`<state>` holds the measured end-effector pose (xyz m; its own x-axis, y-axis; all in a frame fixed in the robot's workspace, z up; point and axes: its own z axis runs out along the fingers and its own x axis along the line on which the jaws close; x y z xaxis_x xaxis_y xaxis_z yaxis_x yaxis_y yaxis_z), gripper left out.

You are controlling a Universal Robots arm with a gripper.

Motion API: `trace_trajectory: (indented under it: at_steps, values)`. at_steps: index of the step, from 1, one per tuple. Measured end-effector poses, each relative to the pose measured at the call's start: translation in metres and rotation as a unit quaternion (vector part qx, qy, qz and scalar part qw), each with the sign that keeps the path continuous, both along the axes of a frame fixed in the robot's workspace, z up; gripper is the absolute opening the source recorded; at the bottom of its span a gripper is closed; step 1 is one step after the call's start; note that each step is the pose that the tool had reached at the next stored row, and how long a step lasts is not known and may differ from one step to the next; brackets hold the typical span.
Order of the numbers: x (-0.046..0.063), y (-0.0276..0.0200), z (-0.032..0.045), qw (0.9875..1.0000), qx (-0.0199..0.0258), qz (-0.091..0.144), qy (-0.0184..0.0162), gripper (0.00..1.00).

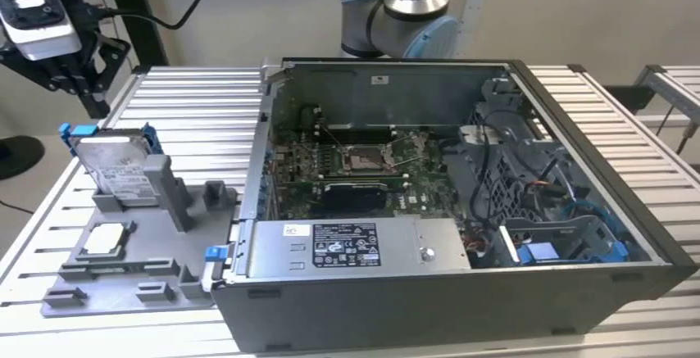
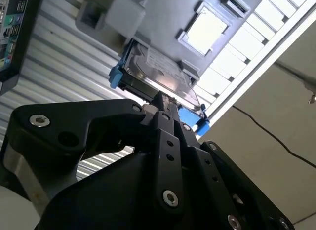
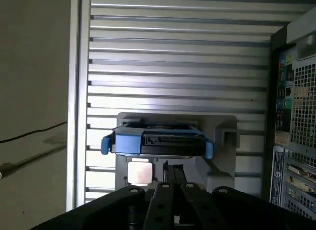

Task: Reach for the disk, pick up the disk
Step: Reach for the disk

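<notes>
The disk (image 1: 115,165), a flat rectangular silver-grey metal drive with a white label and a blue plastic bracket round it, stands on edge, leaning back, in a slot of a grey plastic holder (image 1: 164,198) at the exterior view's left. The holder seems meant to prop it this way, leaving its upper edge and both broad faces free for a grip from above, which it would not offer lying flat. In the first wrist view the disk (image 3: 158,143) is seen edge-on, with blue tabs jutting out at either end.

A small square silver-white chip (image 1: 104,239) lies in its own recess on the same holder, nearer the camera in the exterior view and not touching the disk. The holder rests on a ribbed aluminium counter (image 1: 186,96), just beside an open dark grey computer case (image 1: 438,301). Inside the case a long grey metal box with a white sticker (image 1: 350,247) lies exposed.

The black claw (image 1: 79,88) hangs above the disk, apart from it and touching nothing. In the second wrist view the claw (image 2: 162,97) has its fingers pressed together, so it is closed and holds nothing. It points down at the disk's upper edge, so I judge the reach nearly done.

The disk's lower part is hidden behind the holder's posts. The arm's run from its grey base (image 1: 405,6) to the claw is cut off at the frame's top. In the first wrist view the claw's own body covers the holder's near part.
</notes>
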<state>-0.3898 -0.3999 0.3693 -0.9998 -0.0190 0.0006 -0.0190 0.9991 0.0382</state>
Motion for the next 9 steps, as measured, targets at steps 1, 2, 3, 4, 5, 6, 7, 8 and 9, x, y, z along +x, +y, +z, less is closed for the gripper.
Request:
trace_trajectory:
  at_steps: [1, 2, 3, 4, 5, 6, 7, 8, 9]
  values:
    - [-0.0003, 0.0001, 0.0, 1.0, 0.0, 0.0, 0.0, 0.0]
    - [-0.0006, 0.0003, 0.0, 1.0, 0.0, 0.0, 0.0, 0.0]
    - [-0.001, 0.0004, 0.0, 1.0, 0.0, 0.0, 0.0, 0.0]
    - [-0.0014, 0.0005, -0.0001, 1.0, 0.0, 0.0, 0.0, 0.0]
    - [-0.0018, 0.0007, 0.0, 1.0, 0.0, 0.0, 0.0, 0.0]
    - [-0.0022, 0.0008, 0.0, 1.0, 0.0, 0.0, 0.0, 0.0]
    - [-0.0027, 0.001, 0.0, 1.0, 0.0, 0.0, 0.0, 0.0]
    - [-0.0032, 0.0011, 0.0, 1.0, 0.0, 0.0, 0.0, 0.0]
    - [-0.0039, 0.0012, 0.0, 1.0, 0.0, 0.0, 0.0, 0.0]
